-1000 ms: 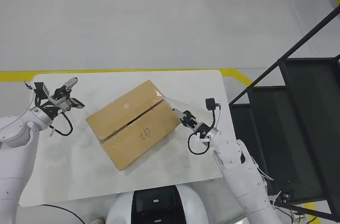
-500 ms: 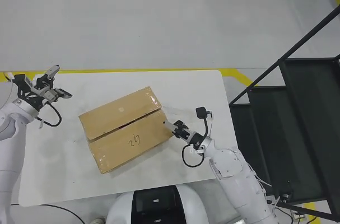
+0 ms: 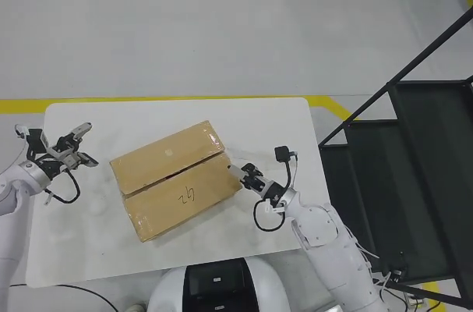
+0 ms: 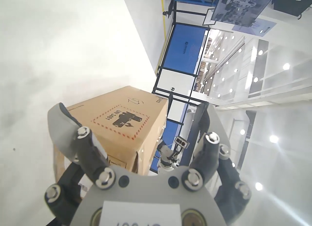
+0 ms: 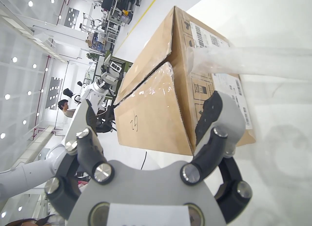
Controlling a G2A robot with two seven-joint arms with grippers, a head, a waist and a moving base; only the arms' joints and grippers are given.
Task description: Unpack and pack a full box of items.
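The box lies shut in the middle of the table, with its long axis slanting across in front of me. The seam between the two top flaps runs along that axis, from my left side toward my right. My right pincer is at the right-hand end of the box with its fingers spread and nothing in them. One pad is against or just off the end face near the corner, though I cannot tell whether it touches. A clear strip, tape by the look of it, stands off that same end face just where the seam comes out. My left pincer is also spread and empty. It hangs over the table well apart from the opposite end and looks along the length of the box. I judge the right arm much the nearer to the work. The seam end and the loose strip lie straight ahead of its fingers, so the opening should start from that end and run along the seam toward my left.
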